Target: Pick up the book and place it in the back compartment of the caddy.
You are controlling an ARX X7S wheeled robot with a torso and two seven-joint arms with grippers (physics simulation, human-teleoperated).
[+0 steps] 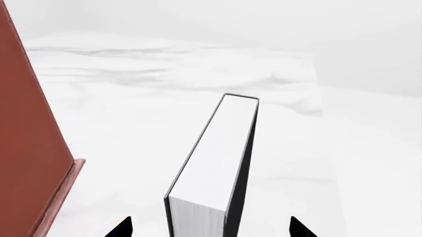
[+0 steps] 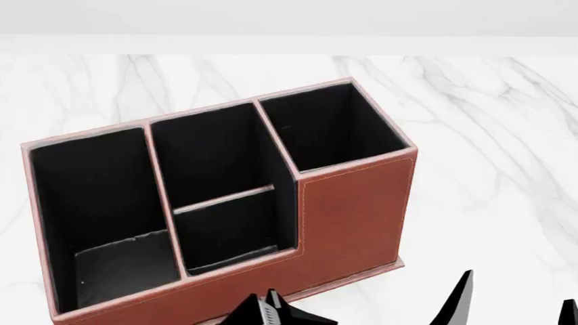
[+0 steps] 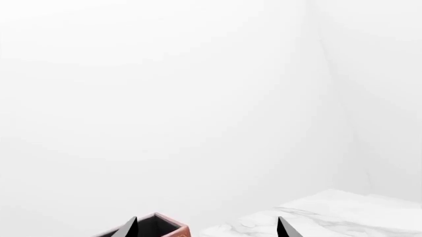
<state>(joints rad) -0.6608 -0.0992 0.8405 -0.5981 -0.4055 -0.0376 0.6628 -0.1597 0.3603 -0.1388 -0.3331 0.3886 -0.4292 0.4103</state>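
Evidently stiff and weighty, book [image 1: 214,163] standing on edge between wide-spread left tool [image 1: 209,228] tips, beside caddy [image 2: 352,203] on tabletop [image 1: 132,98]; best pinched across both covers; right tool [image 3: 205,228] wide too.

Colours only, as you see them now. The caddy [image 2: 357,203] is reddish-brown outside with pale stitching along its edges; every cell, the back compartment [image 2: 230,230] included, is lined matt black. The book [image 1: 214,163] has black covers and white page edges, with faint grey lines on the end you look into. The table [image 2: 488,122] is white marble with soft grey veins. The left gripper's fingertips [image 1: 122,228] are black. The right gripper's fingertips [image 3: 283,228] are black too. The backdrop [image 3: 165,89] is plain off-white.
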